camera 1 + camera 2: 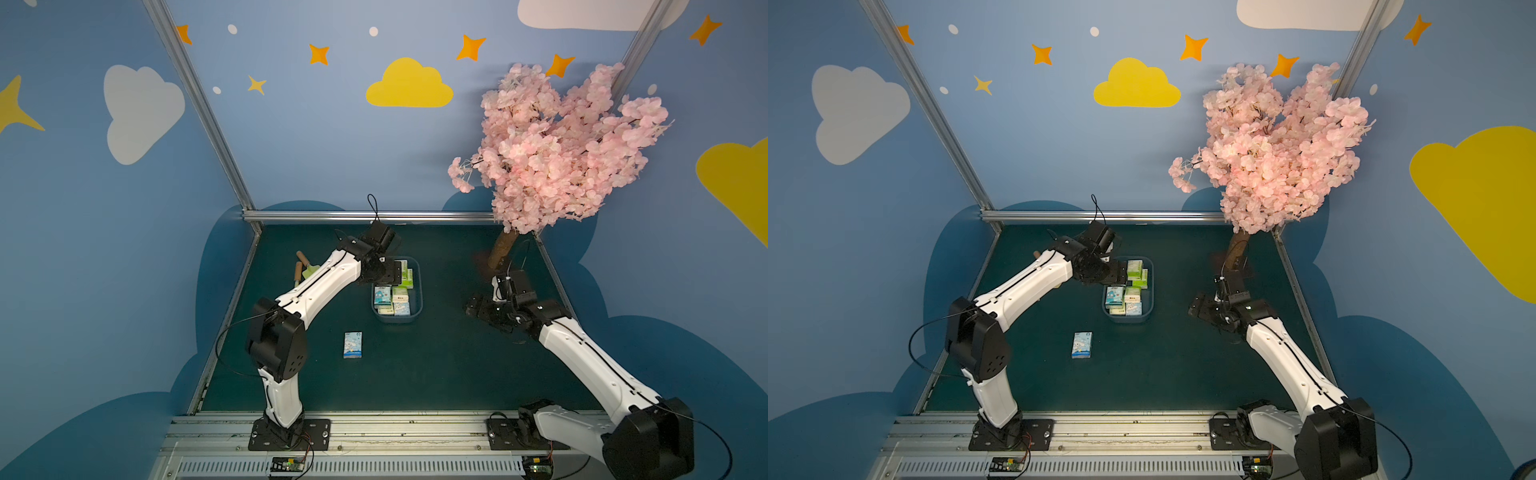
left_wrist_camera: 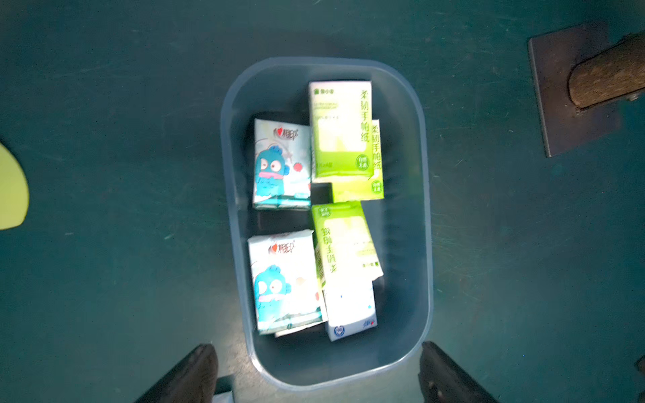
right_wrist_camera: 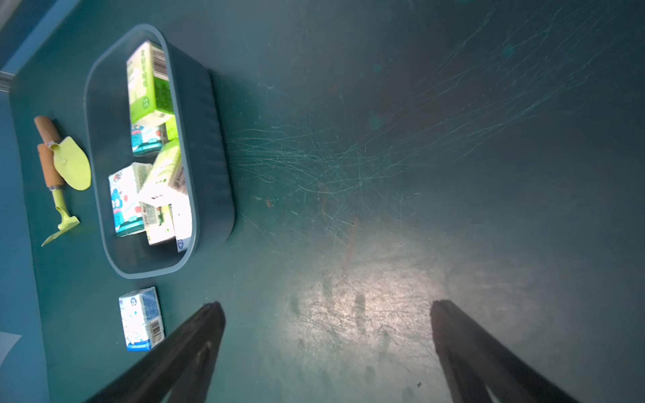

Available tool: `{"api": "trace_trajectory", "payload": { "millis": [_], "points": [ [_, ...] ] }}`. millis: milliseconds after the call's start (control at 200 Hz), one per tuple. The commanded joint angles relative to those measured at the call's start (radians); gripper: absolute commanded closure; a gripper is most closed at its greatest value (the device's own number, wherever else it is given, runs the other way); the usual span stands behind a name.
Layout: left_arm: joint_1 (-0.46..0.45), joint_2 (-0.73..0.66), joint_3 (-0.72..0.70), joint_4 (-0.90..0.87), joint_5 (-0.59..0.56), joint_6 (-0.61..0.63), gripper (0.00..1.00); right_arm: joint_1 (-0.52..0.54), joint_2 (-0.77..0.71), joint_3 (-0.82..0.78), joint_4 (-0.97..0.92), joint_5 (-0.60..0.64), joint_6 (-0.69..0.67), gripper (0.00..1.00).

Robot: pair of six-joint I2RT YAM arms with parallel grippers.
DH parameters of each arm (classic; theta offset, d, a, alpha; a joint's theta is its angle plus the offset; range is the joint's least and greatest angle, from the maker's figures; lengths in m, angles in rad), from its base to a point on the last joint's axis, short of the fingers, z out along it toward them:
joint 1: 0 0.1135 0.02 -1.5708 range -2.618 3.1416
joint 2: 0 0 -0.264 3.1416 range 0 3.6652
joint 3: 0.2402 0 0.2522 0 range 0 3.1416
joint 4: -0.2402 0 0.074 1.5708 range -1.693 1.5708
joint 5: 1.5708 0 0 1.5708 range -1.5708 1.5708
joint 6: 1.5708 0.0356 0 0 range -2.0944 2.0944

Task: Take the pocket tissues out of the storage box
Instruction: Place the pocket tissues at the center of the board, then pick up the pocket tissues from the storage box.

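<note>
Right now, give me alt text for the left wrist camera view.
A grey-blue storage box on the dark green table holds blue cartoon packs and lime green packs of pocket tissues, some overlapping. The open left gripper hovers over one end, holding nothing.

The left arm (image 1: 316, 286) is reaching forward, with the wrist bending down behind the left gripper (image 2: 317, 349), which is pointing downward and holding its 2 fingers (image 2: 199, 366) wide apart. The right arm (image 1: 582, 353) is extending low behind the right gripper (image 3: 328, 306), which is also keeping both fingers (image 3: 206, 324) spread wide.
</note>
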Motion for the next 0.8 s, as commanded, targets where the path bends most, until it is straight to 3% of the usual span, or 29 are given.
{"api": "trace_trajectory", "payload": {
  "millis": [0, 345, 626, 796],
  "points": [
    [0.006, 0.07, 0.095, -0.018, 0.033, 0.035, 0.1, -0.004, -0.038, -0.02, -0.022, 0.029, 0.007, 0.02],
    [0.007, 0.332, 0.369, -0.06, 0.073, 0.026, 0.16, -0.009, -0.124, -0.046, -0.022, 0.077, -0.008, 0.02],
    [0.006, 0.526, 0.628, -0.171, 0.034, 0.048, 0.17, -0.02, -0.184, -0.068, -0.024, 0.104, -0.014, 0.02],
    [0.006, 0.58, 0.671, -0.199, -0.002, 0.046, 0.17, -0.034, -0.192, -0.076, -0.024, 0.1, -0.016, 0.02]
  ]
}}
